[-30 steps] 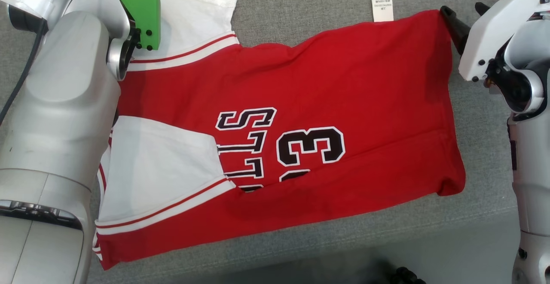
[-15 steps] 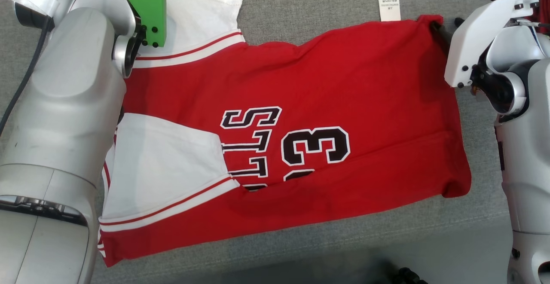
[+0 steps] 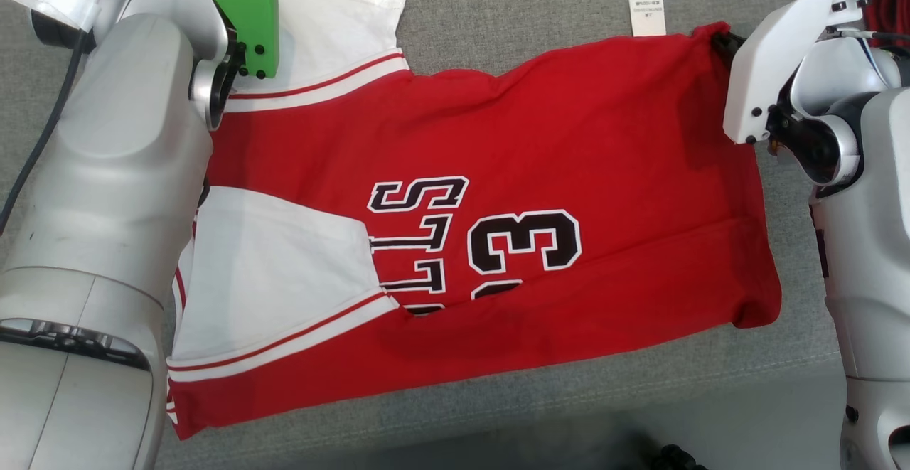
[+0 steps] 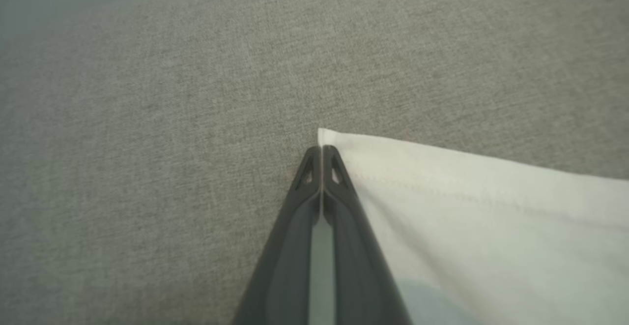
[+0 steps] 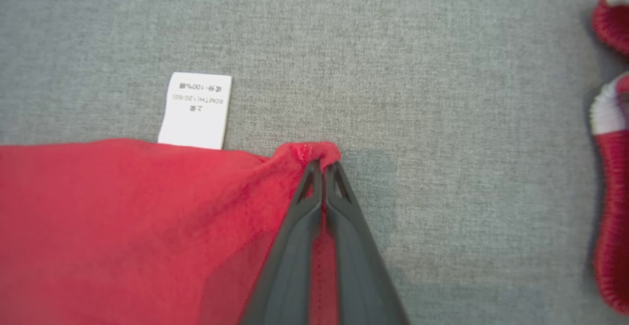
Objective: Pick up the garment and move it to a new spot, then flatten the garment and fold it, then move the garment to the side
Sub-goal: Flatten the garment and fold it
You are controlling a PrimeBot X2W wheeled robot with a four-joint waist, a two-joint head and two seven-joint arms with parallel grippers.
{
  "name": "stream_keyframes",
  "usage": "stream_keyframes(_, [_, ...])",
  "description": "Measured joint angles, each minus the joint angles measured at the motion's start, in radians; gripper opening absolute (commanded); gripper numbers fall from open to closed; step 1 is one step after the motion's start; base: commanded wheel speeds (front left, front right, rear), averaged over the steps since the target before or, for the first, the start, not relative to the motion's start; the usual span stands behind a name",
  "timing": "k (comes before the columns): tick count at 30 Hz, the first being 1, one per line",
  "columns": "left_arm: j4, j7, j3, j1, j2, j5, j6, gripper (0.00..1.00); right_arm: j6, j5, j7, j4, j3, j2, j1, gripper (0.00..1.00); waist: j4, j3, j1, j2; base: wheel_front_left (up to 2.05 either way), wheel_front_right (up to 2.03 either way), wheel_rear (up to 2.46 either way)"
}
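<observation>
Here, the red jersey [image 3: 498, 193] lies spread on the grey cushion [image 3: 498, 1] before us, its near edge folded over; at the far edge our left gripper [image 4: 322, 149] is clamped on a white sleeve corner, our right gripper [image 5: 324, 165] on a red hem corner. Both bites look thin, so we judge an uneven pull could slip a corner free or drag the fold askew.
</observation>
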Motion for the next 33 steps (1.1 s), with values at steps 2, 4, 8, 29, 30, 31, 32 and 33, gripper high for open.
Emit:
stream_keyframes(2, [0.002, -0.015, 0.0, 0.0, -0.001, 0.0, 0.006, 0.0, 0.0, 0.003, -0.013, -0.004, 0.002, -0.001, 0.003, 0.0, 0.002, -0.005, 0.0, 0.0, 0.0, 0.0, 0.0])
stream_keyframes(4, [0.004, -0.033, -0.005, 0.001, 0.0, 0.001, 0.007, 0.0, 0.0, 0.013, -0.025, -0.011, 0.002, -0.004, 0.01, 0.0, 0.004, -0.012, 0.0, 0.0, 0.0, 0.0, 0.0])
stream_keyframes(8, [-0.004, -0.094, 0.002, 0.003, 0.011, 0.001, 0.028, 0.0, 0.0, 0.021, -0.061, -0.031, -0.009, -0.012, 0.031, 0.0, 0.009, -0.032, 0.0, 0.0, 0.0, 0.0, 0.0])
stream_keyframes(29, [-0.271, -0.33, 0.053, 0.251, 0.028, -0.07, 0.073, 0.0, -0.001, 0.1, -0.093, -0.184, 0.015, -0.123, 0.247, 0.0, 0.08, -0.162, 0.0, 0.0, 0.0, 0.0, 0.0])
stream_keyframes(30, [-0.305, -0.336, 0.052, 0.281, 0.03, -0.074, 0.075, 0.0, -0.001, 0.103, -0.093, -0.194, 0.017, -0.131, 0.259, 0.0, 0.084, -0.171, 0.0, 0.0, 0.0, 0.0, 0.0])
stream_keyframes(31, [-0.339, -0.334, 0.049, 0.311, 0.032, -0.076, 0.082, 0.0, -0.001, 0.107, -0.092, -0.205, 0.023, -0.141, 0.27, 0.0, 0.088, -0.18, 0.0, 0.0, 0.0, 0.0, 0.0])
stream_keyframes(32, [-0.376, -0.333, 0.052, 0.344, 0.034, -0.082, 0.089, 0.0, -0.001, 0.11, -0.093, -0.216, 0.026, -0.148, 0.281, 0.0, 0.092, -0.189, 0.0, 0.0, 0.0, 0.0, 0.0])
stream_keyframes(33, [-0.413, -0.325, 0.048, 0.378, 0.039, -0.084, 0.097, 0.0, -0.001, 0.119, -0.093, -0.227, 0.03, -0.154, 0.289, 0.0, 0.096, -0.198, 0.0, 0.0, 0.0, 0.0, 0.0])
